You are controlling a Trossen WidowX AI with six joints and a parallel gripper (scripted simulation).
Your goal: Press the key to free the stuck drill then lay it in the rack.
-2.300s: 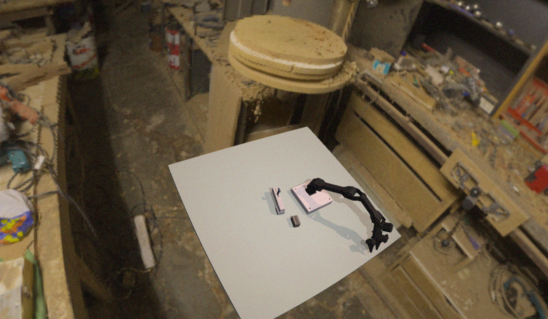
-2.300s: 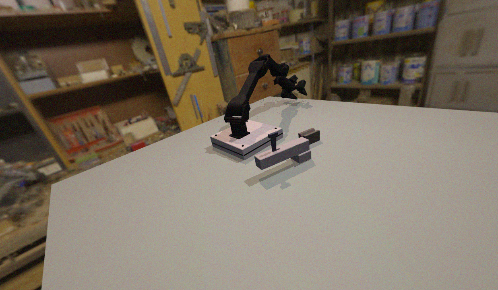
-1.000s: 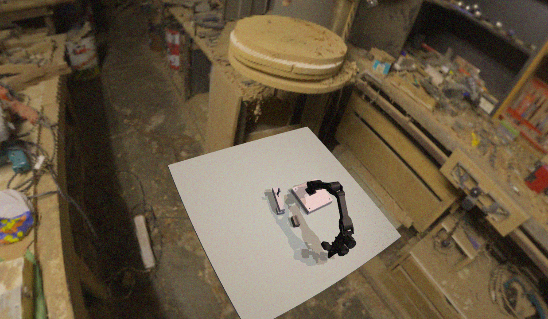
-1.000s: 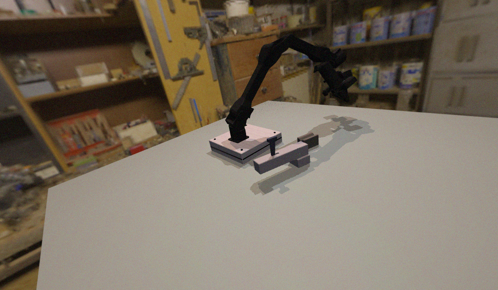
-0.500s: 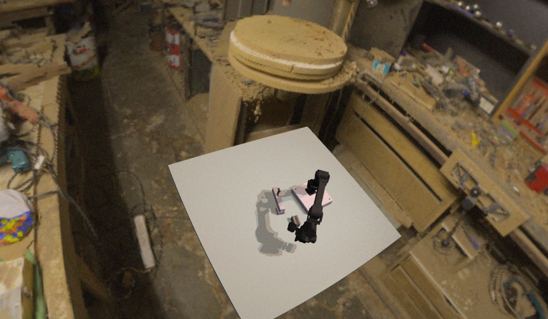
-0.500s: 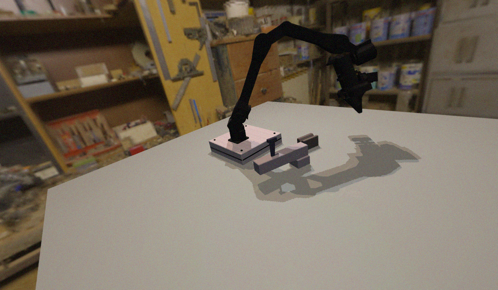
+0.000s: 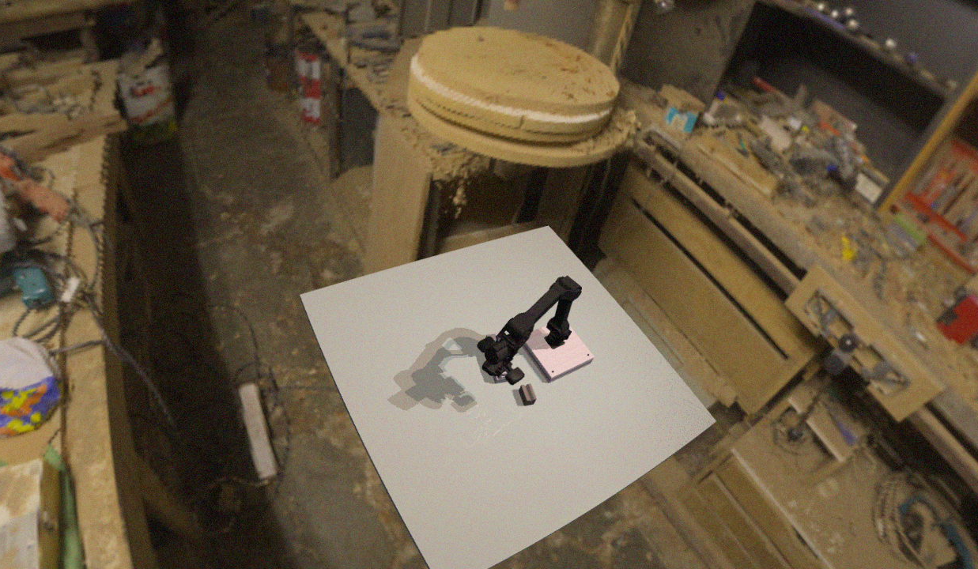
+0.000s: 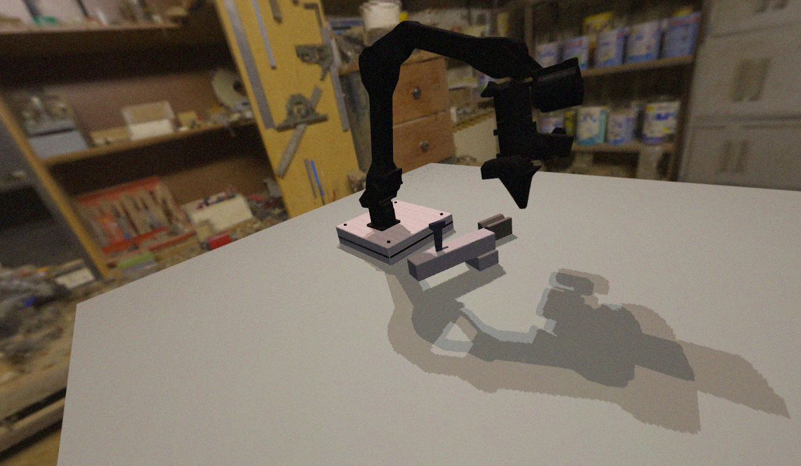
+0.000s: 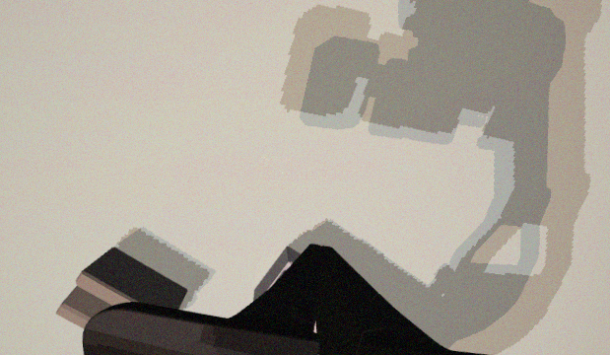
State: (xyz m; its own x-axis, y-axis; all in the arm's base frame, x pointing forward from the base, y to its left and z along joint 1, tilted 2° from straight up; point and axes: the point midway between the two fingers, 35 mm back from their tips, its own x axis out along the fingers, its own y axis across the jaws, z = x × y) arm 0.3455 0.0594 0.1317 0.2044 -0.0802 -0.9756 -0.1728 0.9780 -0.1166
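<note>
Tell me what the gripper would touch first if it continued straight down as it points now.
Probably the end of the pale bar, peeking out just under the shut gripper; the dark block lies off to one side. Depth is unclear, so it might meet the table instead.
</note>
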